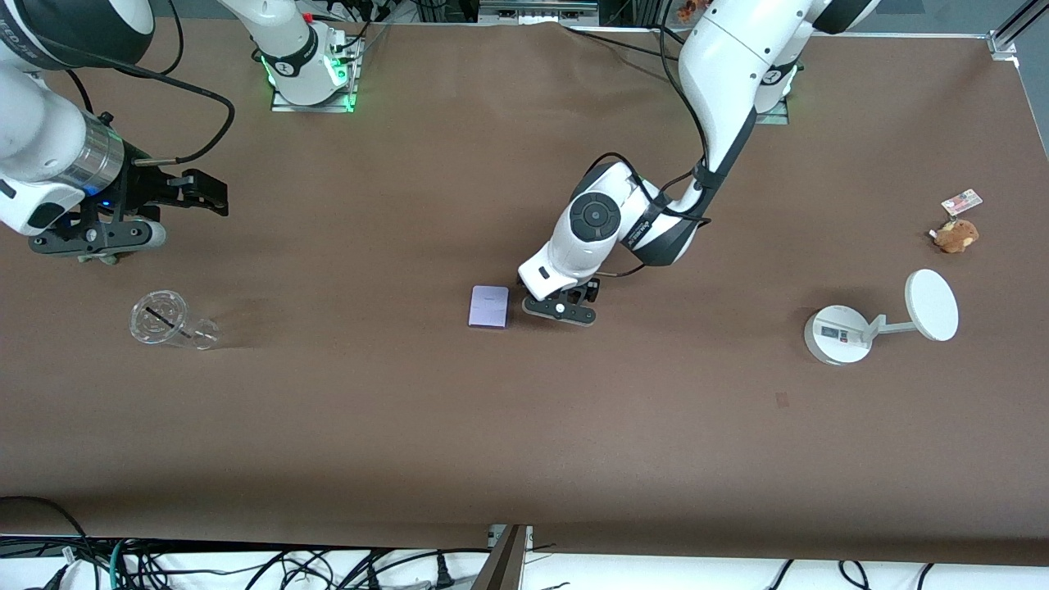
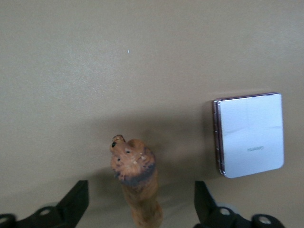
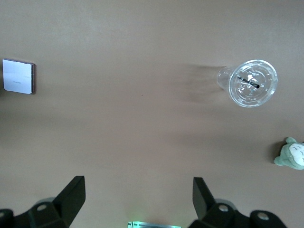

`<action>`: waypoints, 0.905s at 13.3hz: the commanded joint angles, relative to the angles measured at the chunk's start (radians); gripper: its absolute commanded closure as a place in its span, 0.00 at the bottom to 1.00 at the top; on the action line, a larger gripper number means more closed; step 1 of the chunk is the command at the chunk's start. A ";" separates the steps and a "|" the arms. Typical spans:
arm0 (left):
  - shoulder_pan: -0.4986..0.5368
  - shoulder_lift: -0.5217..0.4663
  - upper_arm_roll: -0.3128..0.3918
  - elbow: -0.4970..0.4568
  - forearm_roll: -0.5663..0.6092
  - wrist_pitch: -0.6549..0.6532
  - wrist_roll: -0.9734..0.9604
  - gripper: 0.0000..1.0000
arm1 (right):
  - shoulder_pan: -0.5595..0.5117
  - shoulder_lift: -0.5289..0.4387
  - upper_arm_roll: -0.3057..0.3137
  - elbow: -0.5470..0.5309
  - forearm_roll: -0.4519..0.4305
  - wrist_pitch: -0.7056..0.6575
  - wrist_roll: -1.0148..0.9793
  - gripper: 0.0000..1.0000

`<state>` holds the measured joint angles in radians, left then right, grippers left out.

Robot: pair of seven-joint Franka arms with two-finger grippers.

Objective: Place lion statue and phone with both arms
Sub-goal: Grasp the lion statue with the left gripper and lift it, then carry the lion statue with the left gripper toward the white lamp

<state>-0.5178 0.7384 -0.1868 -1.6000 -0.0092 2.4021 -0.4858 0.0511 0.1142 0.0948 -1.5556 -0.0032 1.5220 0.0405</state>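
The lion statue [image 2: 135,175], orange-brown with a dark mane ring, sits between the two fingers of my left gripper [image 2: 140,197]. The fingers are wide open and neither one touches it. In the front view the left gripper [image 1: 561,310] is low over the middle of the table and hides the lion. The phone [image 1: 488,306], a pale lavender slab with a darker edge, lies flat on the table just beside this gripper, toward the right arm's end. It also shows in the left wrist view [image 2: 249,135] and in the right wrist view [image 3: 18,76]. My right gripper [image 1: 105,250] is open and empty [image 3: 137,192], up over the right arm's end of the table.
A clear plastic cup with a lid [image 1: 168,319] lies near the right gripper. A grey-green plush [image 3: 292,154] shows in the right wrist view. A white round-based stand with a disc [image 1: 840,334], a fluffy brown plush [image 1: 955,235] and a small card [image 1: 961,201] are at the left arm's end.
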 commanded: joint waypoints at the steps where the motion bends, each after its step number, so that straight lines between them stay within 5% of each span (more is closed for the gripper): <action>1: -0.010 0.022 0.012 0.018 0.015 0.012 -0.016 0.56 | 0.003 0.001 0.000 0.005 0.000 -0.011 0.010 0.00; 4: -0.010 0.024 0.010 0.022 0.011 0.009 -0.051 0.88 | 0.003 0.001 0.000 0.003 0.000 -0.014 0.010 0.00; 12: 0.214 -0.163 0.021 0.020 0.087 -0.325 -0.004 0.90 | 0.010 0.001 0.002 0.003 0.000 -0.019 0.013 0.00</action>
<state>-0.3736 0.6381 -0.1552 -1.5584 0.0150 2.1576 -0.5156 0.0530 0.1150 0.0949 -1.5569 -0.0032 1.5134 0.0405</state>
